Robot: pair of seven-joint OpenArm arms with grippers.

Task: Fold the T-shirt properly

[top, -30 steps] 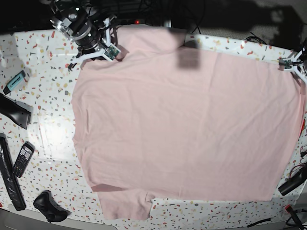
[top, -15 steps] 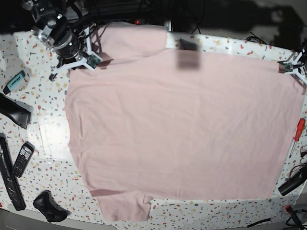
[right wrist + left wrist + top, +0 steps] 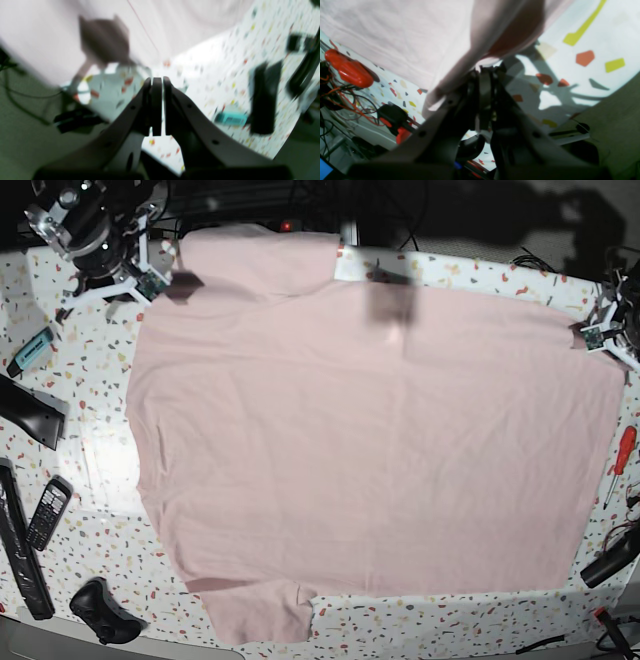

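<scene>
The T-shirt lay spread flat on the bench. The left gripper clenched its edge; the right gripper was closed, empty.

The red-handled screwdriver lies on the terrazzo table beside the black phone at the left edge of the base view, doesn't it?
Not quite. In the base view the red-handled screwdriver does lie on the terrazzo table, but at the right edge, just past the T-shirt. The black phone is at the opposite, left edge.
</scene>
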